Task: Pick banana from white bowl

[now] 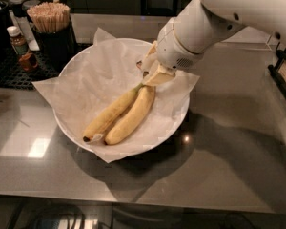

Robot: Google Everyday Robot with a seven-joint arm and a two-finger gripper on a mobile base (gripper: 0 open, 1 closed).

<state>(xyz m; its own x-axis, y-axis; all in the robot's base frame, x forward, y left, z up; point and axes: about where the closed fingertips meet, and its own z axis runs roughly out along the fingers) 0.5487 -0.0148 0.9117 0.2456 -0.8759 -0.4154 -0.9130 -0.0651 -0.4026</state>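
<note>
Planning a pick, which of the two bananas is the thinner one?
The far banana, with the dark lower tip; the near banana is fatter. The pincer is at their stems.

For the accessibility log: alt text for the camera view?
The white robot arm's gripper sits at the stem end of two joined yellow bananas in a shallow white bowl lined with crinkled white paper, on a grey counter.

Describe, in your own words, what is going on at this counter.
A robot arm reaches in from the upper right, and its gripper is down at the stem end of two bananas. The bananas lie side by side on crinkled paper inside the white bowl, which sits on a grey counter. Neither banana has been lifted yet. A holder of wooden sticks stands behind the bowl on the left.
</note>
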